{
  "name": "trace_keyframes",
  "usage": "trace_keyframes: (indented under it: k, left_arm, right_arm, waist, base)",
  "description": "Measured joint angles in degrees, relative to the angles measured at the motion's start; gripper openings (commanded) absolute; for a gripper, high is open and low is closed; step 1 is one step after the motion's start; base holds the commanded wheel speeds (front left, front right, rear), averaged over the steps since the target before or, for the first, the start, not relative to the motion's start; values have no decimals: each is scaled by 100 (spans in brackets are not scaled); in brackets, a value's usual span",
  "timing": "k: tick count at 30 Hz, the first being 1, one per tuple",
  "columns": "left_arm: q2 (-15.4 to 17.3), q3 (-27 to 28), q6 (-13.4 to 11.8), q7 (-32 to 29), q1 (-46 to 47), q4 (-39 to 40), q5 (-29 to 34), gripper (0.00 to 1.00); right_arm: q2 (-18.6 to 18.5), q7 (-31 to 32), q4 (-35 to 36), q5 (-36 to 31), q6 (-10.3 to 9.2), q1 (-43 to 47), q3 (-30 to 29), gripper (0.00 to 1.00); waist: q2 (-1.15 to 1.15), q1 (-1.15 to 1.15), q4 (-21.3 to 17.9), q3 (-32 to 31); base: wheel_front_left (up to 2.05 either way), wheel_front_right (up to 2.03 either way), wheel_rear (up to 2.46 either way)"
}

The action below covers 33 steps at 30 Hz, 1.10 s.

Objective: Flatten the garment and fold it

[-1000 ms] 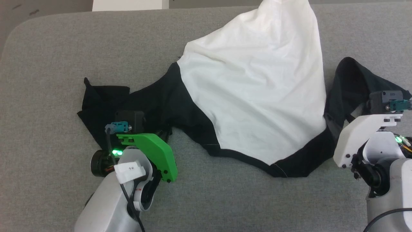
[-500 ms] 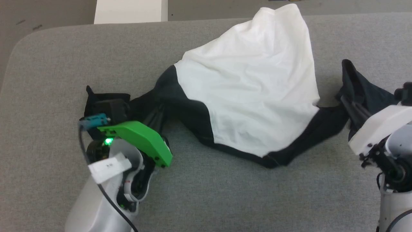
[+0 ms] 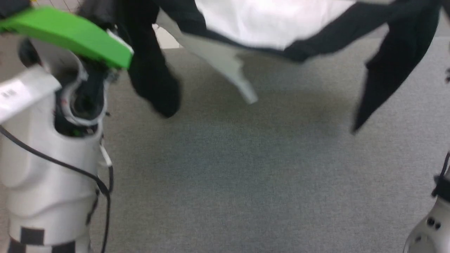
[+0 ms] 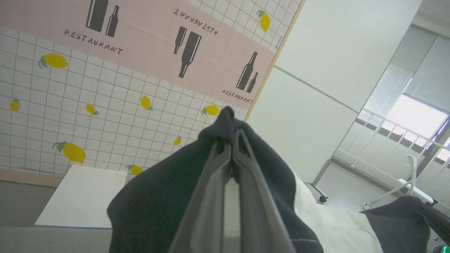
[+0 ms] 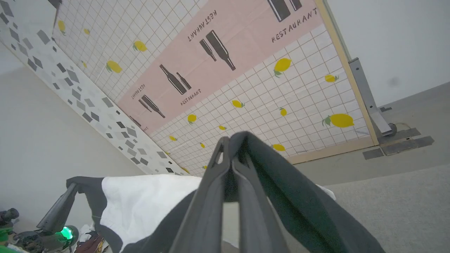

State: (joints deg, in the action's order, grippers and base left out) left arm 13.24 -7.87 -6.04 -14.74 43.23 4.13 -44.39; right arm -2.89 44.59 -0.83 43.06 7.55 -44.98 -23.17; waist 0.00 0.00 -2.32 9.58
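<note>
White garment (image 3: 274, 21) now hangs at 12 o'clock, off the worktop (image 3: 225, 175). Left pincer (image 4: 230, 137) and right pincer (image 5: 230, 143) squeeze its sleeves, ready for spreading.

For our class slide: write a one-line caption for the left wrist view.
The left gripper, shut on black fabric of the garment, holds it up before a lemon-print wall.

White garment (image 3: 277, 21), black sleeves (image 3: 151, 70) (seemingly plain)

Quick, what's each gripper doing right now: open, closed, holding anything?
Left gripper: closed on black fabric of the shirt.
Right gripper: closed on black fabric of the same shirt.
</note>
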Motion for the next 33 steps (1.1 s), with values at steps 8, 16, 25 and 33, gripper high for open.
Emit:
trace_keyframes:
  k: [8, 16, 25, 33]
  left_arm:
    - [188, 59, 0, -32, 991, -410, 135, 0]
    - [460, -52, -10, -321, 1753, -1378, 401, 0]
    - [673, -468, 2, -525, 2894, -2560, 924, 0]
    - [737, -589, 0, -3, 4159, -3125, 1411, 0]
  right_arm:
    - [3, 138, -424, -49, 0, -1160, -163, 0]
    - [5, 16, -1296, -679, 0, -2165, -279, 0]
    - [10, -609, -2405, -1963, 0, -3472, -325, 0]
    - [10, -1748, -3255, -2533, 1, -4820, -341, 0]
  waist:
    - [0, 0, 13, -226]
    - [0, 0, -26, -89]
    - [0, 0, -68, 452]
    - [0, 1, -124, 1235]
  base:
    - [0, 0, 0]
    - [0, 0, 0]
    - [0, 0, 0]
    - [0, 0, 0]
